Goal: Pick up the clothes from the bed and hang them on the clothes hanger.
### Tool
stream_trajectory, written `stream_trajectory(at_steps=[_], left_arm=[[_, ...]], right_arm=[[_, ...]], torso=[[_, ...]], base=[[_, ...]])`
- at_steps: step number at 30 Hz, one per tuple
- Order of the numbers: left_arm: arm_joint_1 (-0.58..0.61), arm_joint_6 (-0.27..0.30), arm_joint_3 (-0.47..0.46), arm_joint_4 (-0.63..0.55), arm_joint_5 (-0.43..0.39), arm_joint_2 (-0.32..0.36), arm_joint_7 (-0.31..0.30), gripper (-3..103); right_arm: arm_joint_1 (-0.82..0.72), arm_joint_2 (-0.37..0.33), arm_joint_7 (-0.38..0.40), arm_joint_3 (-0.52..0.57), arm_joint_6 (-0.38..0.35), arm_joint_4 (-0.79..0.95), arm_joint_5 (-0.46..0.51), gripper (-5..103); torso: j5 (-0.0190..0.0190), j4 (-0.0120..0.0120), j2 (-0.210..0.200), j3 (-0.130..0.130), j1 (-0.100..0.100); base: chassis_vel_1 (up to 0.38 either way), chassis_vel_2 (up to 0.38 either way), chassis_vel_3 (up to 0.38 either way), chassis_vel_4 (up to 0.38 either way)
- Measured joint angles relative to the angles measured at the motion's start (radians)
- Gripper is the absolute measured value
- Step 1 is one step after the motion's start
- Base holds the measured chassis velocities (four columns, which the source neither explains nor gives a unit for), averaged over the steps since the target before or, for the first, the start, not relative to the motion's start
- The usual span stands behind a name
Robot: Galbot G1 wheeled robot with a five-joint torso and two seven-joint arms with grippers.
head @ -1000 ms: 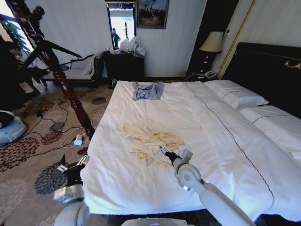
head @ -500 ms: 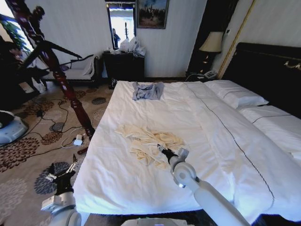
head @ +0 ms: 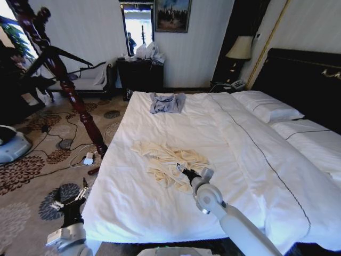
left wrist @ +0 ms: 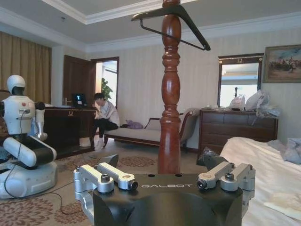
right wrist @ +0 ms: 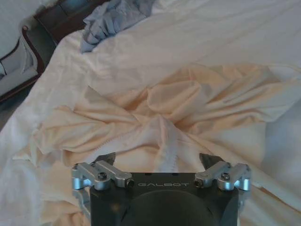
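1. right tool (head: 179, 169) is down on the clothes (head: 169, 160), jaws spread apart. in the right wrist view a bunched ridge of the cream fabric (right wrist: 164, 136) sits between the two fingertips (right wrist: 106, 159). not clamped on anything yet.
2. clothes lie crumpled flat on the bed (head: 160, 213), mid-width, toward the foot end. no part looks lifted.
3. left tool (head: 80, 192) hangs off the bed's left side over the carpet, jaws released, holding nothing.
4. clothes hanger (left wrist: 171, 21) is bare, up on the wooden post (left wrist: 169, 103) left of the bed, well apart from the garment.
5. small grey-blue garment (head: 167, 102) sits at the bed's far edge, not touched.
6. progress, my read: early. approach done, grasp not closed. left to do: close, lift, carry to the post, hang.
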Motion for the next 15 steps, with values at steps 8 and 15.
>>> stream_trajectory(at_steps=[8,15], left_arm=[[0.002,-0.009,0.039,0.000,0.047,-0.025,-0.004,100],[0.007,-0.016,0.034,-0.004,0.057,-0.036,-0.015,100]], right_arm=[[0.008,0.014,-0.001,-0.007,-0.006,-0.036,-0.022,73],[0.028,0.028,-0.007,-0.033,-0.015,-0.065,-0.085,46]], torso=[[0.0001,0.0001,0.000,0.000,0.000],[0.0001,0.0003,0.000,0.000,0.000]], base=[[0.000,0.000,0.000,0.000],[0.000,0.000,0.000,0.000]])
